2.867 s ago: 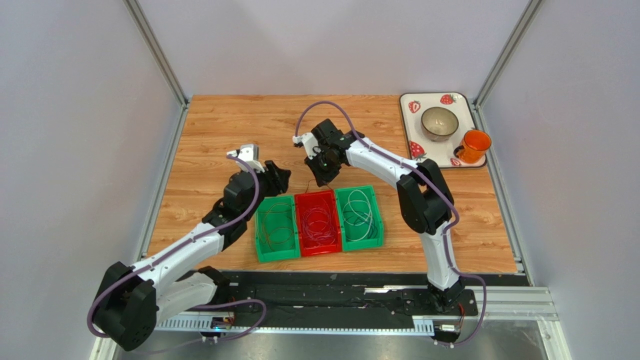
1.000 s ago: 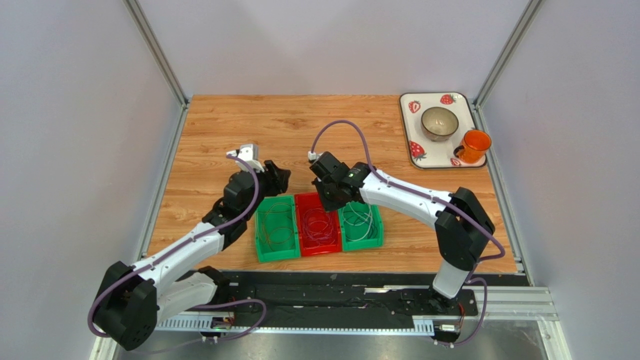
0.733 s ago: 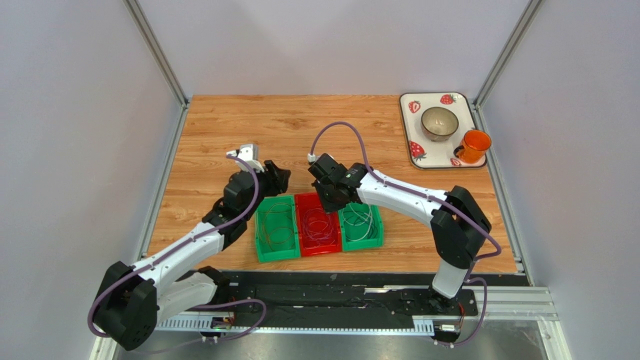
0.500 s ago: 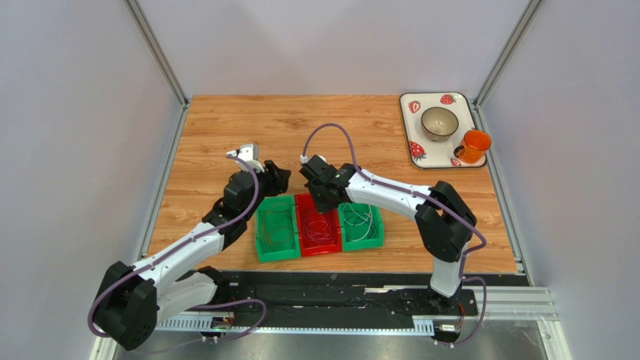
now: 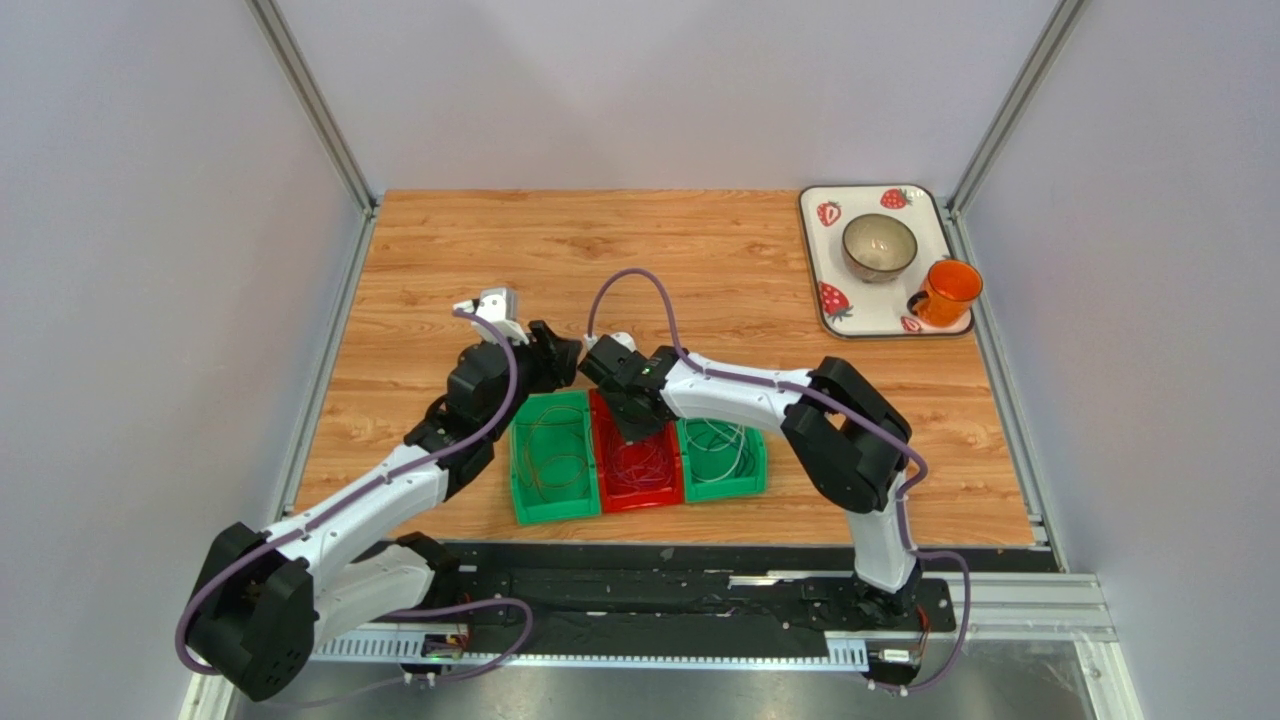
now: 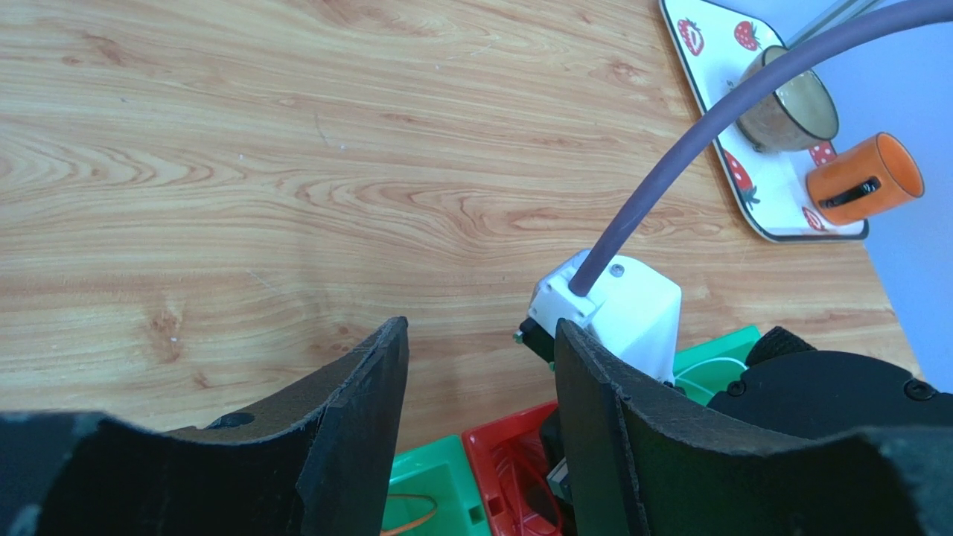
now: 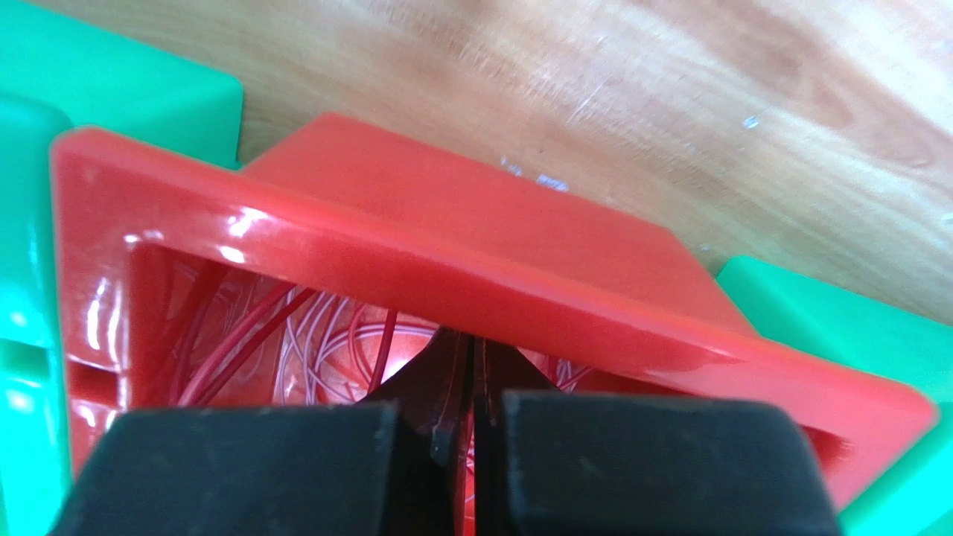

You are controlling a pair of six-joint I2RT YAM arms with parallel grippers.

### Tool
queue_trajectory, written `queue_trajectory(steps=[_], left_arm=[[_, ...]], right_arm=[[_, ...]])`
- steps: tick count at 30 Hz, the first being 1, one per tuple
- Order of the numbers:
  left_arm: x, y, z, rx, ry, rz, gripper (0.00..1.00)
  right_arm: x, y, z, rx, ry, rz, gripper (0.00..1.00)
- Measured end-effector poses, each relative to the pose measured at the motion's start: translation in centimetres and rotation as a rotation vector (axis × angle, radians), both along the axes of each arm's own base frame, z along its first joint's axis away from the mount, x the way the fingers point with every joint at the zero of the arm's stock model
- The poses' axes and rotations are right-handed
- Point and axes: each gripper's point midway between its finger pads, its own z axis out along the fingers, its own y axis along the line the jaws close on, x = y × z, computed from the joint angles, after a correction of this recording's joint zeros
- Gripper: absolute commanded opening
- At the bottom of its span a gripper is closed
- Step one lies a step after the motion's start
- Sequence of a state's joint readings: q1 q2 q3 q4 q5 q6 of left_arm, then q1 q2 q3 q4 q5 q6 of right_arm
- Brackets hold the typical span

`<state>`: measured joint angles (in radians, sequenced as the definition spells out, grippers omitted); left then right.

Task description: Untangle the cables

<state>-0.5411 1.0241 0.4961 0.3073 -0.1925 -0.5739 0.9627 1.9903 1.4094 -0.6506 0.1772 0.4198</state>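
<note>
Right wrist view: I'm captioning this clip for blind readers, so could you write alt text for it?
The right tool, shut, points into a red bin holding loops of thin red cables. Green bins flank it on a wooden table; whether a strand is pinched cannot be told.

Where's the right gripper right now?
In the top view, the right gripper is mid-table, its tips inside the far end of the red bin, between two green bins.
</note>
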Motion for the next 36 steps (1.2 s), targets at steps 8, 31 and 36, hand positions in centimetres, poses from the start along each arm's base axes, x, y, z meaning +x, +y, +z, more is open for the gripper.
queue_trajectory(steps=[8, 31, 36], left_arm=[[0.0, 0.0, 0.0, 0.000, 0.000, 0.000, 0.59], [0.0, 0.0, 0.0, 0.000, 0.000, 0.002, 0.59], [0.1, 0.1, 0.0, 0.000, 0.000, 0.004, 0.59]], right_arm=[[1.0, 0.4, 1.4, -0.014, -0.055, -0.007, 0.22], [0.8, -0.5, 11.0, 0.001, -0.195, 0.004, 0.42], [-0.3, -0.1, 13.0, 0.038, -0.216, 0.022, 0.06]])
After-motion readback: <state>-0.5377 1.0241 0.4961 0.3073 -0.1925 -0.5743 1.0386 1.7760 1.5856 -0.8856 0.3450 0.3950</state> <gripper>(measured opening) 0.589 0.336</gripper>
